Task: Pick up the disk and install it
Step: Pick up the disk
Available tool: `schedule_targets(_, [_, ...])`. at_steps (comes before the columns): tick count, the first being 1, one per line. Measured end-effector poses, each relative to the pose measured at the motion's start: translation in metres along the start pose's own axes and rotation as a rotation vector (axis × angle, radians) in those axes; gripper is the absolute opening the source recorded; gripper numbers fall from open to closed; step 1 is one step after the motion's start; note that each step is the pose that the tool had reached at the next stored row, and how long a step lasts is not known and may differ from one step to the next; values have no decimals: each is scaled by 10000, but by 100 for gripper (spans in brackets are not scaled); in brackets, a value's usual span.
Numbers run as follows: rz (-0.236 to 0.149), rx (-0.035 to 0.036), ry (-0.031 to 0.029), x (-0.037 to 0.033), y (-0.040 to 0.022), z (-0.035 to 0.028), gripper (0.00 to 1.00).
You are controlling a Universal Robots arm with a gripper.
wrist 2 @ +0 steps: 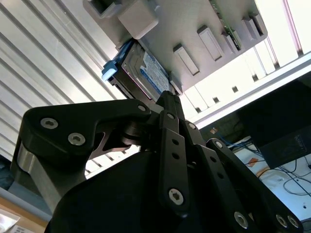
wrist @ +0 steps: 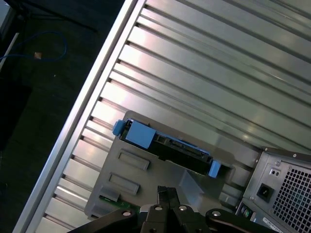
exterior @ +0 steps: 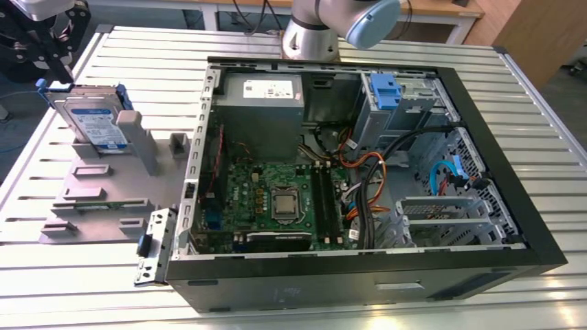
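1. At the exterior view's left, the black gripper (exterior: 53, 63) is hanging just above the disk (exterior: 92, 120), not touching it.
2. In the first wrist view its two fingers (wrist: 162, 194) are looking pressed together, with nothing between them.
3. The disk, with its blue frame, is standing tilted in a grey holder (exterior: 101, 199) on the stripy metal table (exterior: 55, 289).
4. Just beside the holder, the open computer case (exterior: 541, 227) is lying on its side.
5. Inside it, the grey power box (exterior: 264, 93) is sitting at the far end, with the green board (exterior: 275, 196) in front of it.
6. Further right, a blue bracket (exterior: 383, 89) is sitting on the grey metal bay.
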State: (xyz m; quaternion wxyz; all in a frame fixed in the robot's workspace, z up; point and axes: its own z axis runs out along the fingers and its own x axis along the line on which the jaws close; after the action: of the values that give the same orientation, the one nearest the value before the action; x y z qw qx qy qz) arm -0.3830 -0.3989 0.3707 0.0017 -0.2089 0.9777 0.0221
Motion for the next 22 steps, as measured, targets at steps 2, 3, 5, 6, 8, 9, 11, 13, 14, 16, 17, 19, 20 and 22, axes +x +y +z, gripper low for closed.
schedule_targets(2, [-12,0,1,0,0,0,11])
schedule_targets(3, [-18,0,1,0,0,0,11])
schedule_targets(5, [-30,0,2,0,0,0,11])
schedule_targets(6, [-36,0,2,0,0,0,11])
schedule_targets(8, [-47,-1,3,0,0,0,11])
schedule_targets(9, [-53,-1,2,0,0,0,11])
schedule_targets(11, [-65,-1,3,0,0,0,11])
schedule_targets(13, [-77,-1,4,0,0,0,11])
schedule_targets(14, [-82,-1,4,0,0,0,11])
schedule_targets(16, [-94,-1,4,0,0,0,11])
schedule_targets(17, [-100,-1,4,0,0,0,11])
schedule_targets(19, [-112,-1,5,0,0,0,11])
schedule_targets(20, [-118,-1,5,0,0,0,11])
schedule_targets(22, [-130,-2,6,0,0,0,11])
